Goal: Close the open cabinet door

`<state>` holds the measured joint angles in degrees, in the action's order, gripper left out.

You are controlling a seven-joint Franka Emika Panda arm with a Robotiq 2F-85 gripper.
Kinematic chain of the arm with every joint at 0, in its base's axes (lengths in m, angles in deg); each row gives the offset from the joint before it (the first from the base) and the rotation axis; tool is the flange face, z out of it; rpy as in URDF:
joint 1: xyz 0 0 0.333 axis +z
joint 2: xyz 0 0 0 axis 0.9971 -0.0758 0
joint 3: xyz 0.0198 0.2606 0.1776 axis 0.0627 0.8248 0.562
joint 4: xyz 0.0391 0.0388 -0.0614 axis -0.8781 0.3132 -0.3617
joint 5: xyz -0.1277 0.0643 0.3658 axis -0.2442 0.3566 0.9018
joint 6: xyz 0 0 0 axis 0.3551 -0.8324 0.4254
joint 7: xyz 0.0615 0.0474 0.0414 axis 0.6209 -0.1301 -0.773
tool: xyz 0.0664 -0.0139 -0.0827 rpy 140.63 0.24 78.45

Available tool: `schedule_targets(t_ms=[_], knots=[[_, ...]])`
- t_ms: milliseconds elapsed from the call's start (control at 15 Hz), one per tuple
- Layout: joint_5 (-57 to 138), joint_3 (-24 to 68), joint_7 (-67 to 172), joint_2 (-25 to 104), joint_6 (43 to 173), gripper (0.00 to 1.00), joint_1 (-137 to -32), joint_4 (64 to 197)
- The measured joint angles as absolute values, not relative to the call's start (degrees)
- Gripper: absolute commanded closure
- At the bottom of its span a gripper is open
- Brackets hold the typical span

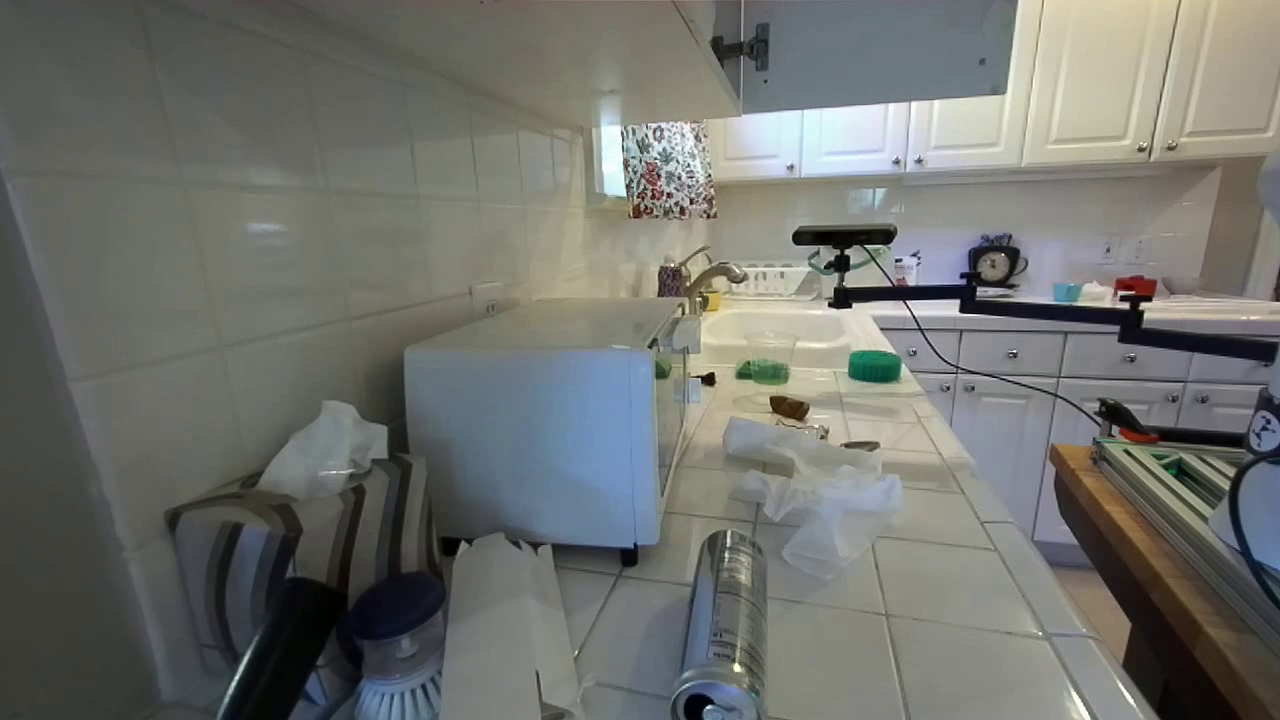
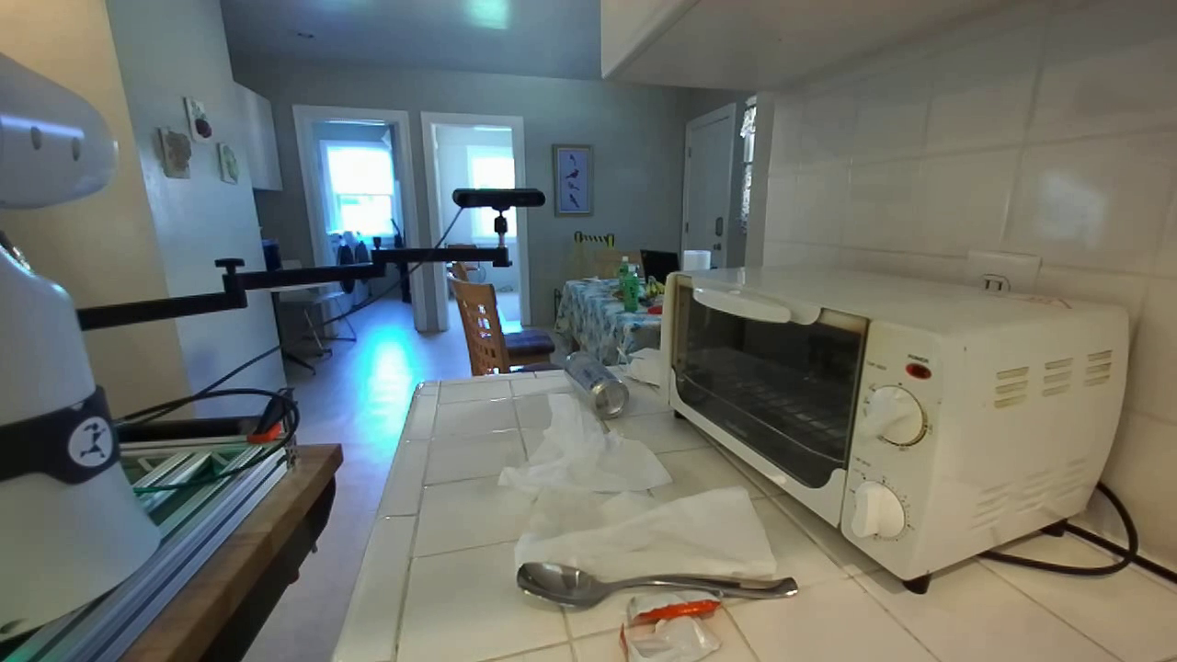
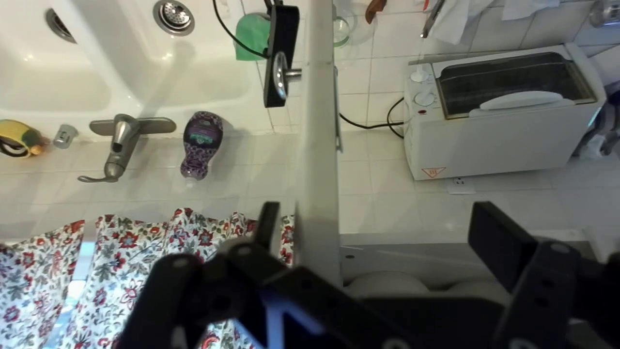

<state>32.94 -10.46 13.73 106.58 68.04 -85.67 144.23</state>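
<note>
The cabinet door (image 1: 880,55) hangs open in an exterior view, its greyish flat face at the top and its hinge at the cabinet's edge. In the wrist view the door (image 3: 319,121) shows nearly edge-on, with a round metal knob (image 3: 280,75) on its left face. My gripper (image 3: 380,223) is open. Its left finger is left of the door and its right finger is well to the right, so the door's edge lies between them, nearer the left finger. A gap shows at the left finger; I cannot tell if anything touches. The gripper is out of both exterior views.
The upper cabinet's underside (image 1: 560,60) overhangs a white toaster oven (image 2: 763,386). The open cabinet holds pale round dishes (image 3: 387,281). A camera on a black arm (image 1: 845,236) sticks out over the counter. A sink (image 3: 193,82) and flowered curtain (image 3: 126,257) lie left of the door.
</note>
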Motion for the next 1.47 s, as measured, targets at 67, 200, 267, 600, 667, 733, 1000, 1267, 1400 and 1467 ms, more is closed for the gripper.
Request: schedule_targets(t_ms=[67,200,267,600,667,733,1000,1267,1400,1467], knots=[[34.2,-10.1,13.7,106.9,67.0,0.0,-85.7,144.2],[36.7,-9.2,14.0,107.6,65.2,0.0,-85.7,144.2],[37.9,-8.6,14.1,107.8,64.4,0.0,-85.7,144.2],[42.2,-5.0,15.3,108.5,61.2,0.0,-85.6,144.5],[42.8,-4.4,15.4,108.5,60.6,0.0,-85.6,144.7],[43.3,-3.8,15.4,108.5,60.1,0.0,-85.6,144.9],[45.3,-1.8,15.4,108.6,59.5,0.0,-85.3,146.1],[47.2,-0.6,15.4,108.6,59.4,0.0,-84.1,147.2],[48.1,-0.1,15.4,108.5,59.4,0.0,-83.3,147.7],[48.7,0.1,15.4,108.5,59.4,0.0,-82.8,147.9]])
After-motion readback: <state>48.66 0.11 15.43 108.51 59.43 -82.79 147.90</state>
